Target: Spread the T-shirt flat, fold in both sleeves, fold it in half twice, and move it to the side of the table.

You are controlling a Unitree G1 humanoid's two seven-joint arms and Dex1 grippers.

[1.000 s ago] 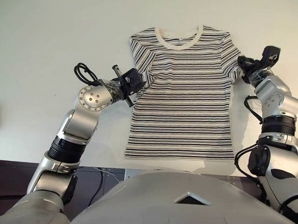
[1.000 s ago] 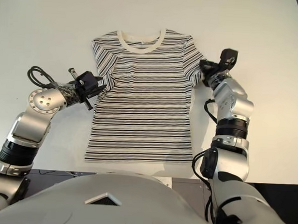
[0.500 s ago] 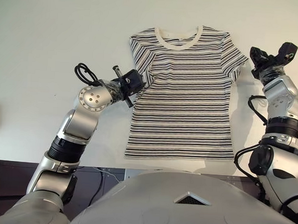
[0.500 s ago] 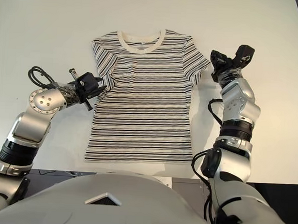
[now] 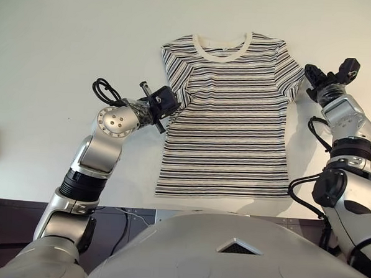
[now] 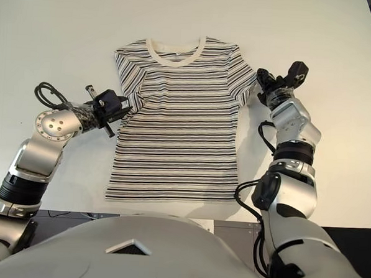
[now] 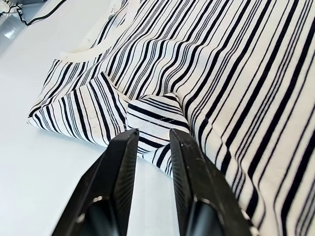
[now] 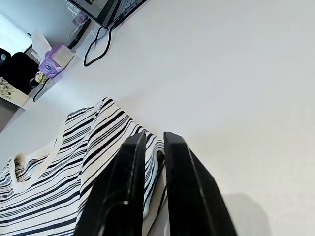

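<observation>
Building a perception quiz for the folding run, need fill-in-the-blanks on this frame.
The T-shirt lies spread on the ___ table. Its collar points ___ from the robot. The left pincer is at the sleeve on the robot's ___; the right pincer is near the other sleeve.
Missing words: white; away; left.

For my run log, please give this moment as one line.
stage: sleeve folds not done | T-shirt: flat on table | left tool: at left sleeve | right tool: at right sleeve
</observation>
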